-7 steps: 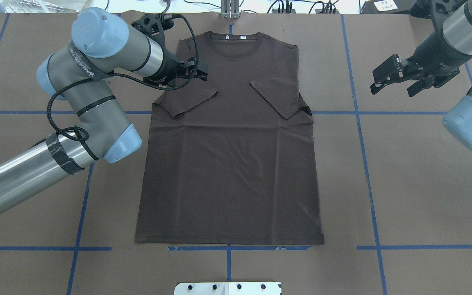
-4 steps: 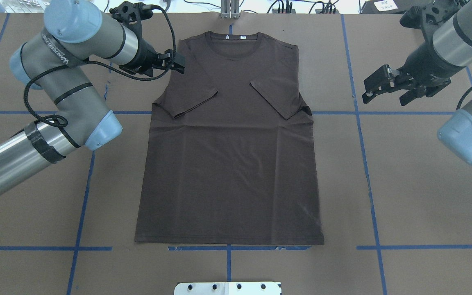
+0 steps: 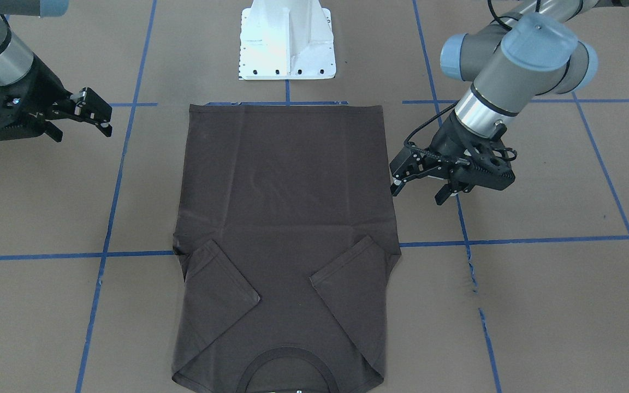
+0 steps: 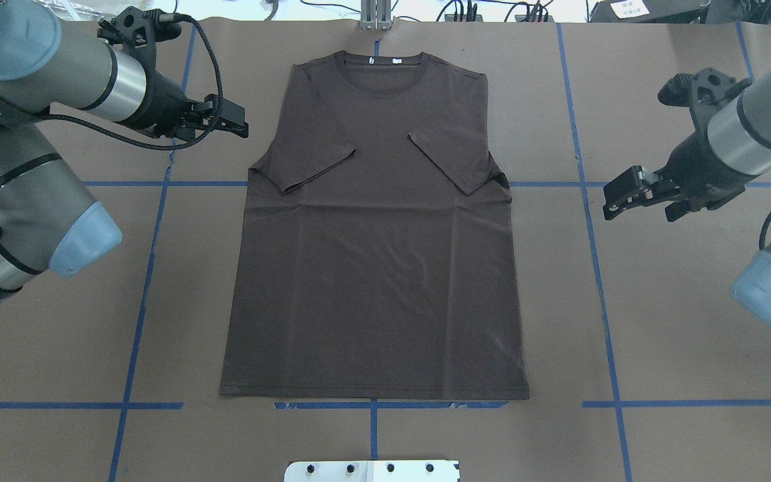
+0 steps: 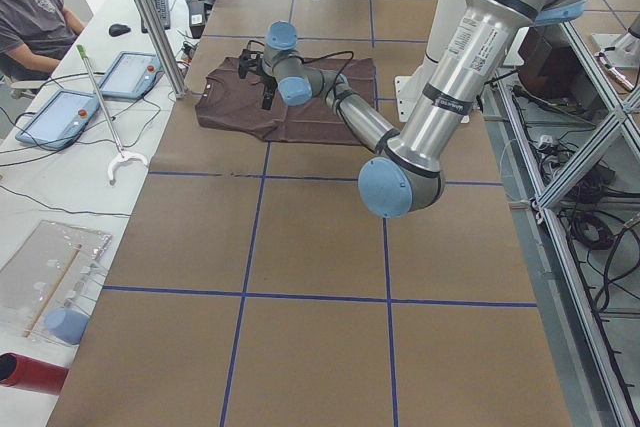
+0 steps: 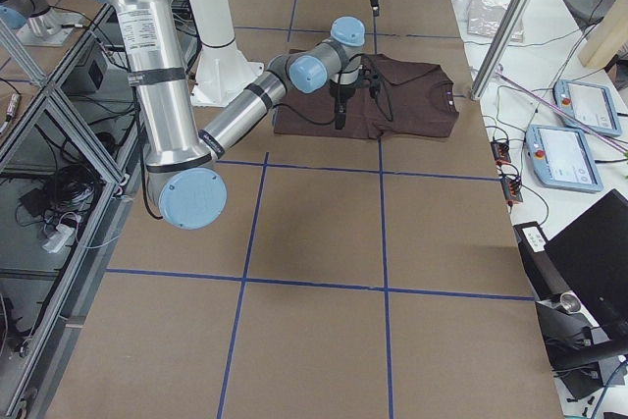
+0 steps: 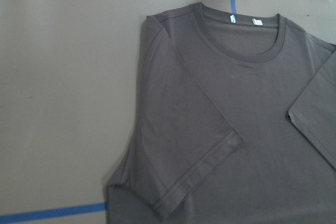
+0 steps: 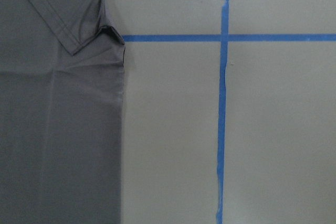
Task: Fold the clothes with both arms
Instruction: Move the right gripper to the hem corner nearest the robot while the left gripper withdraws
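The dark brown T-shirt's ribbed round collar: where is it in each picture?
Exterior front-facing: bottom centre, the ribbed round collar.
Overhead exterior: top centre.
Exterior left: left end of the dark brown T-shirt.
Exterior right: its right end.
Left wrist: top, right of centre.
Right wrist: not in it.
Shared landmark: the folded-in sleeves next to the collar.

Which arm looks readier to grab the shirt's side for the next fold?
Probably left: the left gripper, open, hangs right beside the shirt; the right gripper sits farther off.
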